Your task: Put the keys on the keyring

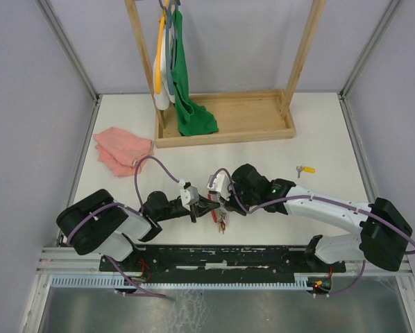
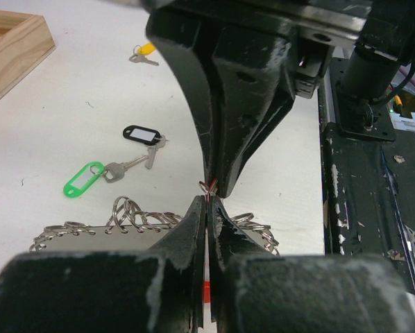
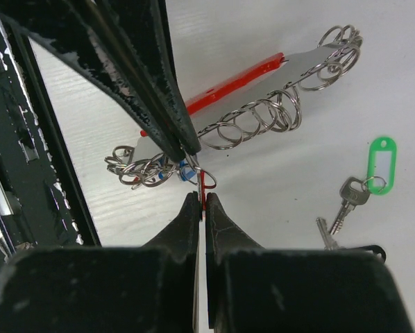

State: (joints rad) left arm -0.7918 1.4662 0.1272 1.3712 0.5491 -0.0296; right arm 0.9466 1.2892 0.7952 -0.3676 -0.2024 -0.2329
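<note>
The keyring (image 3: 243,80) is a flat strip, part red and part grey, carrying many wire rings (image 2: 132,216); it lies under both grippers. My left gripper (image 2: 207,201) is shut on one small ring in the air above the strip. Tip to tip with it, my right gripper (image 3: 205,198) is shut on a red-tagged key (image 3: 205,182), held edge-on with its ring at the left fingertips (image 3: 183,142). In the top view the two grippers (image 1: 203,205) (image 1: 220,203) meet near the table's front. Loose keys lie on the table: green-tagged (image 2: 89,177), black-tagged (image 2: 144,134) and yellow-tagged (image 1: 305,168).
A pink cloth (image 1: 122,149) lies at the left. A wooden rack (image 1: 225,128) with a green cloth (image 1: 187,83) hanging on it stands at the back. The black base rail (image 1: 228,257) runs along the near edge.
</note>
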